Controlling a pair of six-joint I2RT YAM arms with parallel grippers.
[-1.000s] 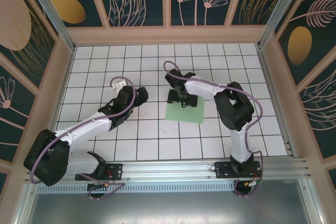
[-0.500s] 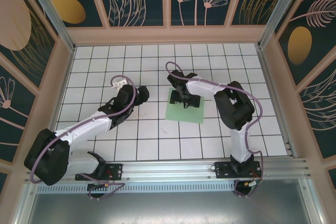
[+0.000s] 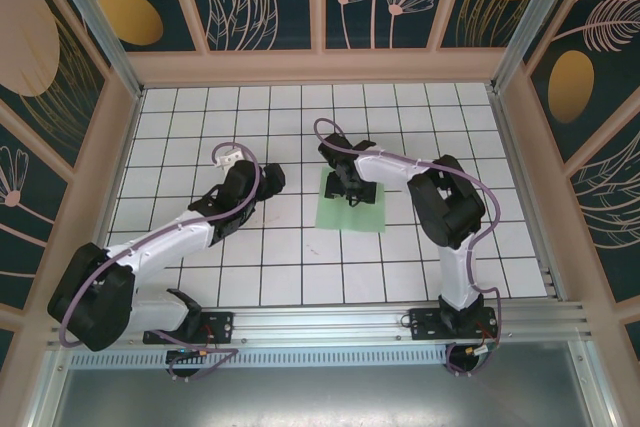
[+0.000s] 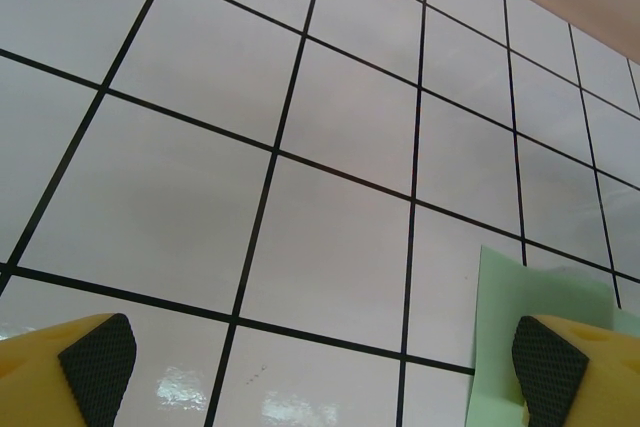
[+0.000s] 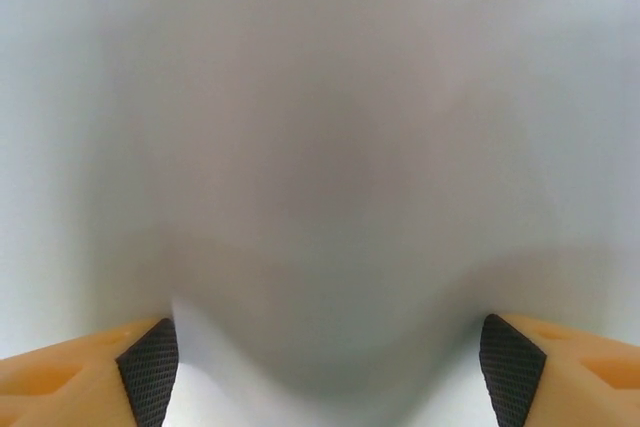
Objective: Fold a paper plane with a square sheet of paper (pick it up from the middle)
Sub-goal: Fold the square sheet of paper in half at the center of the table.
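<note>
The desk [image 3: 200,117] is white and glossy, ruled by thin black lines into a grid of squares. A pale wooden frame closes its left, far and right sides, and a metal rail [image 3: 330,322] runs along its near edge at the bottom of the frame. The square sheet of paper [image 3: 352,217], buckling up in its middle, lies on it, just right of centre, pale mint green, with its edges slightly askew to the grid lines. In the left wrist view, one corner of the sheet [image 4: 495,347] lies at lower right.
</note>
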